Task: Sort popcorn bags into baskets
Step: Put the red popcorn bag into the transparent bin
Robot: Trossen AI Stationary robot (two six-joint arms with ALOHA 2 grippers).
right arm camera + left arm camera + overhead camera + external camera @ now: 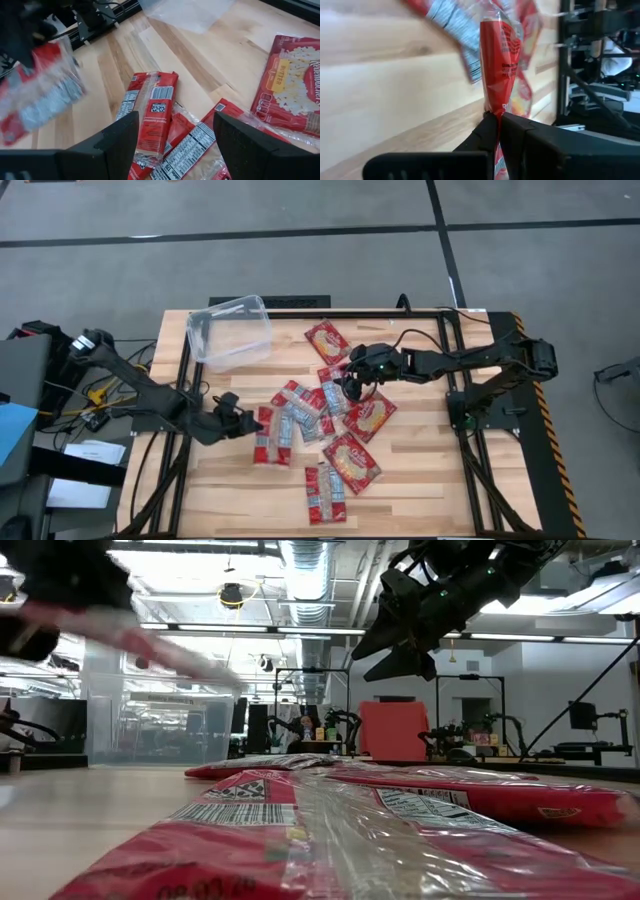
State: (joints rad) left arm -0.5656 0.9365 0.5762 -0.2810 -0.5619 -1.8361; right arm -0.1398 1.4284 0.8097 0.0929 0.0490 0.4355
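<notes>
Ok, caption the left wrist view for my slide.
Left hand shut on the edge of a red popcorn bag above the wooden table.

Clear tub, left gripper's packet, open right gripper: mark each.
clear tub (pixel 232 330), high view, its floor.
held packet (pixel 499 60), left wrist view, red face.
right gripper (pixel 347 388), high view, between fingertips.

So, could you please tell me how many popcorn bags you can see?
9 bags, roughly: one in the left tool, one alone nearest the tub, three more lying singly, about four overlapping mid-table; some may be hidden.
</notes>
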